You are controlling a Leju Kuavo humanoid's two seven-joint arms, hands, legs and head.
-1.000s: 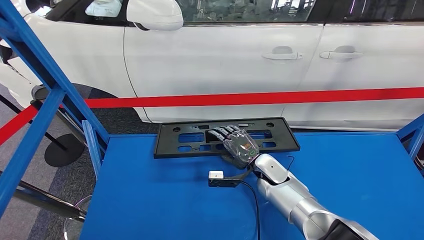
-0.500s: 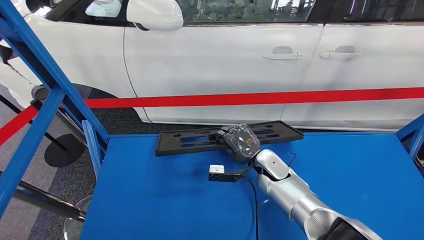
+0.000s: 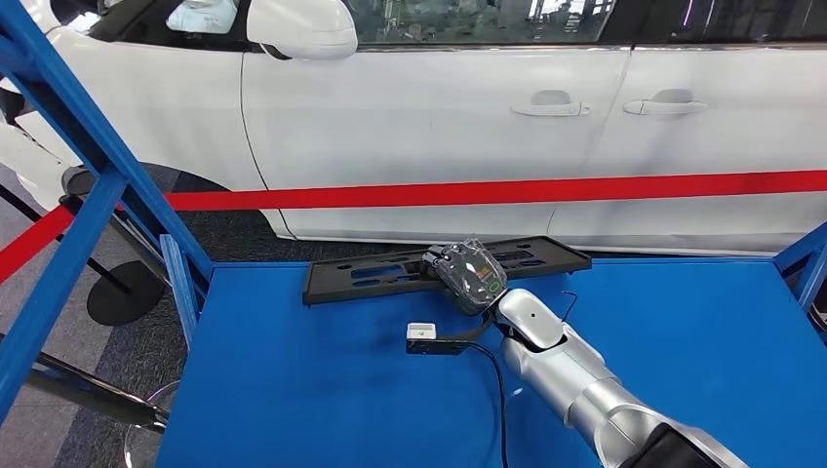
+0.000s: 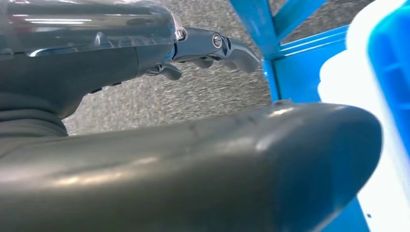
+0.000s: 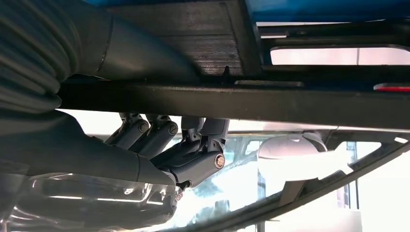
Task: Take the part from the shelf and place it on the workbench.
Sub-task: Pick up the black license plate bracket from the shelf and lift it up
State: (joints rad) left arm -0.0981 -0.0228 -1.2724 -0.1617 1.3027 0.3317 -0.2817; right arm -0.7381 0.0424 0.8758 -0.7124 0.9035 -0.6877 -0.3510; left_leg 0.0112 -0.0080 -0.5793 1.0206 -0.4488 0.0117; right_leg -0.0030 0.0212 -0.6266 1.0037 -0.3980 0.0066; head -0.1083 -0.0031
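A long flat black plastic part point(image 3: 371, 276) with several slots lies across the far edge of the blue workbench point(image 3: 293, 390), its near edge lifted off the surface. My right hand point(image 3: 470, 274) grips it near the middle, fingers curled over the near rail. In the right wrist view the thumb lies under the part point(image 5: 290, 101) and the dark fingers point(image 5: 193, 145) wrap over its bar. My left hand point(image 4: 203, 48) hangs above grey floor, fingers loosely curled with nothing in them.
A small white-topped black device point(image 3: 421, 337) with a cable is mounted on my right wrist. Blue shelf posts point(image 3: 88, 195) stand at the left, another frame piece point(image 3: 809, 258) at the right. A white car point(image 3: 439, 117) and red barrier tape point(image 3: 488, 190) are beyond the bench.
My right hand closed on the part and tipped it up from lying flat; since half a second ago it has barely moved.
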